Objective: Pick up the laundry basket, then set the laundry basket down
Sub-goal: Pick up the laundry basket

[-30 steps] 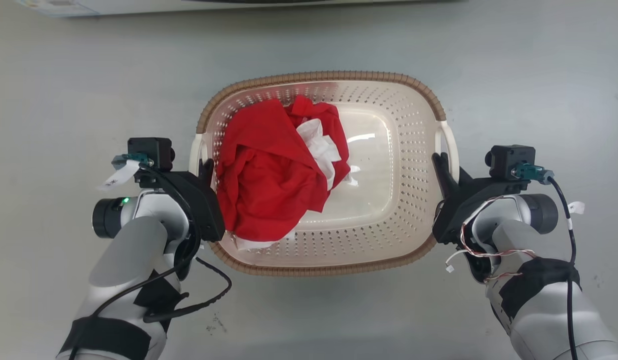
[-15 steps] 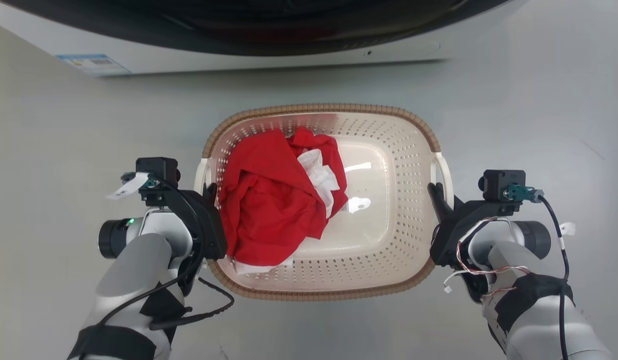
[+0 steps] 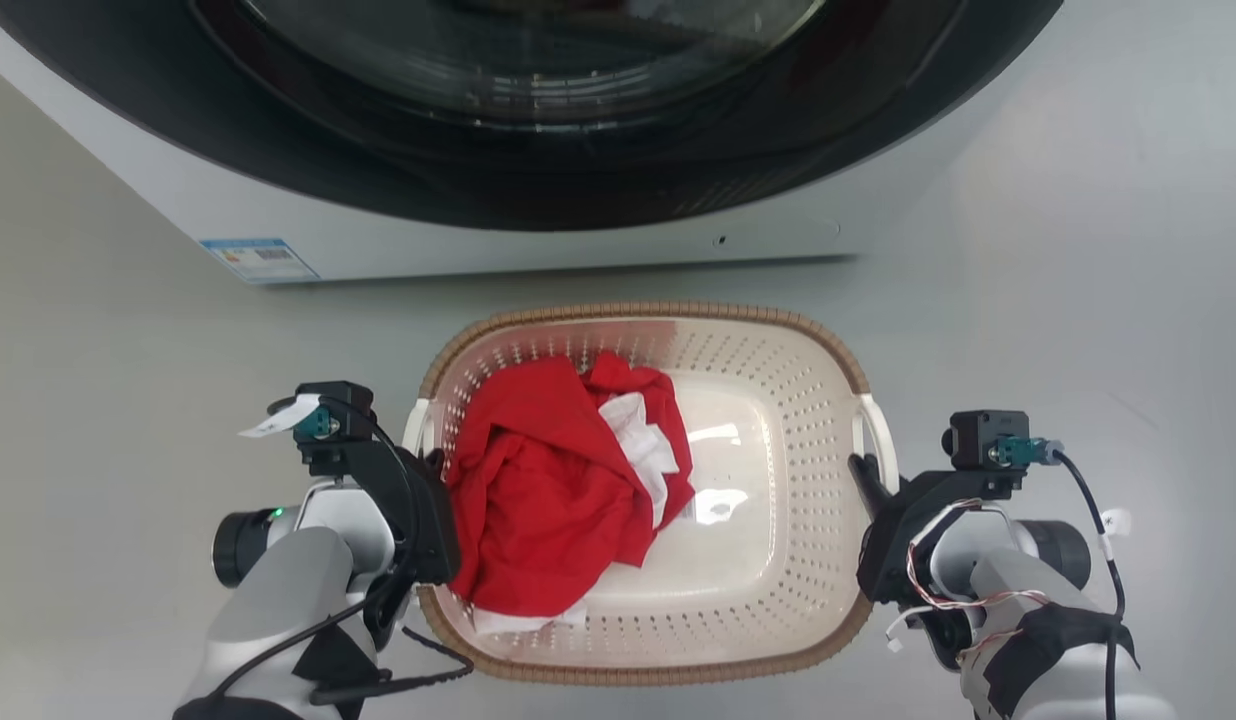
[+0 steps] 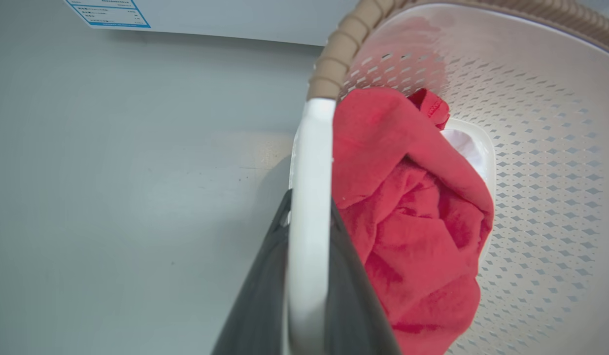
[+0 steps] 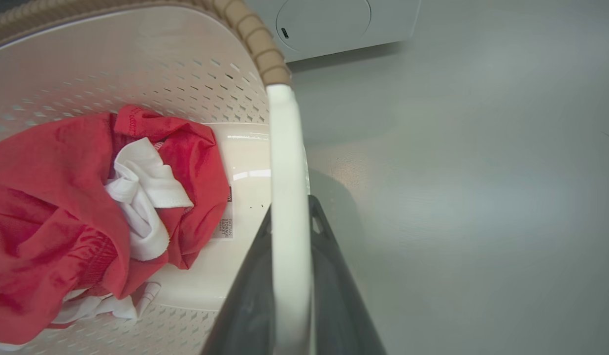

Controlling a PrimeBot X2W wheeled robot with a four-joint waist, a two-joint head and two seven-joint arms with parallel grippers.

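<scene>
The laundry basket (image 3: 778, 400), cream and perforated with a brown woven-look rim, sits low in the head view on or just above the grey floor; I cannot tell which. My left gripper (image 3: 433, 462) is shut on its white left handle (image 4: 312, 148), a dark finger on each side of the bar. My right gripper (image 3: 858, 468) is shut on the white right handle (image 5: 282, 148) in the same way. A crumpled red garment (image 3: 548, 500) with a white cloth (image 3: 643, 450) folded into it lies in the basket's left half.
A white washing machine (image 3: 538, 245) with a large dark round door (image 3: 538, 100) stands just beyond the basket's far rim, a blue label (image 3: 258, 258) at its lower left. Grey floor (image 3: 1078, 300) spreads to both sides.
The whole head picture has shifted down, so the camera has moved and the washing machine has come into view. Basket and grippers look a little smaller. Both grippers have stayed on the handles.
</scene>
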